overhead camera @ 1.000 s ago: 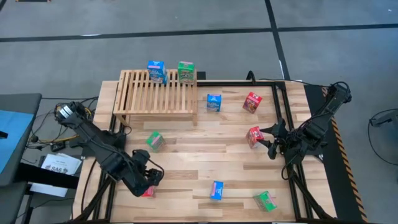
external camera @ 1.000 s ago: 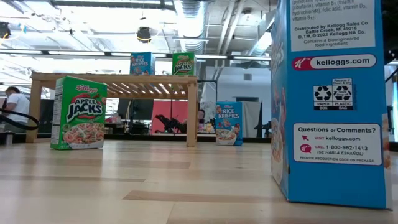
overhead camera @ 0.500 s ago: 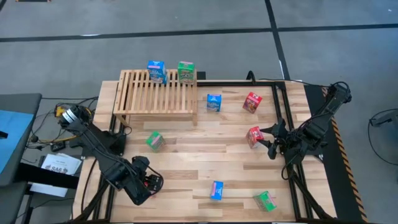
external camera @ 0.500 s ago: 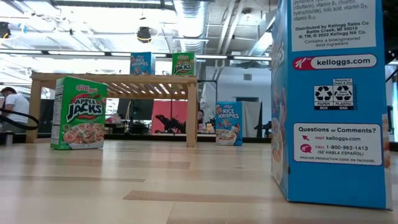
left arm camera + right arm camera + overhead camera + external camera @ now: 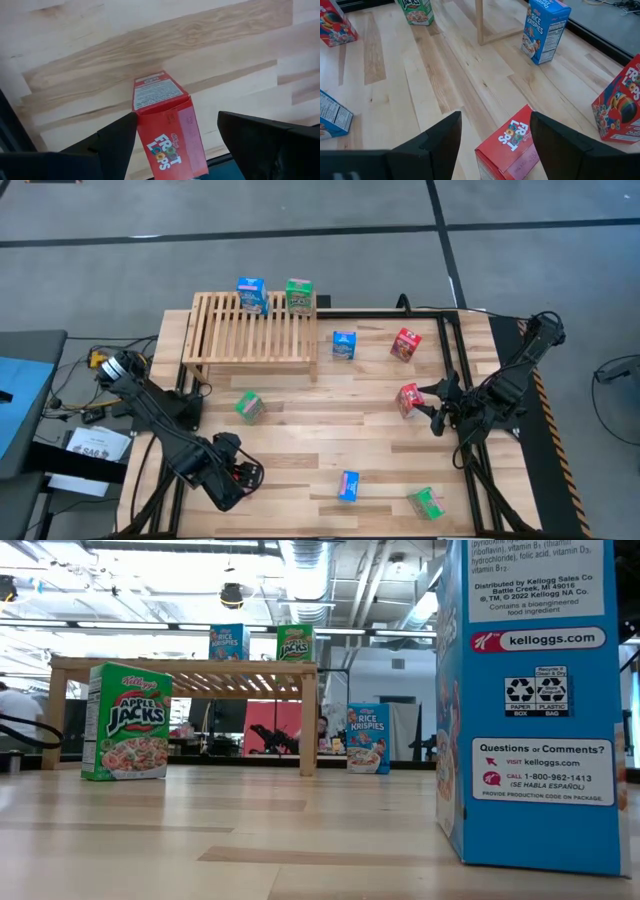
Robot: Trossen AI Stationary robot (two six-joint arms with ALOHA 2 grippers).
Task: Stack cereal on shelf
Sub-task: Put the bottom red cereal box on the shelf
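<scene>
The left gripper hangs over a red cereal box near the bench's front-left corner, fingers wide to either side of it, not yet touching. The right gripper likewise straddles another red box. Light, stiff cardboard, probably slick and easily tipped: best pinched across the flat faces, mid-height.

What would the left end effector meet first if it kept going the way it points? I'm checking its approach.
Most likely the red Froot Loops box, which stands between the open fingers of the left end effector. Past the box lies only the tabletop, though depth is unclear.
</scene>
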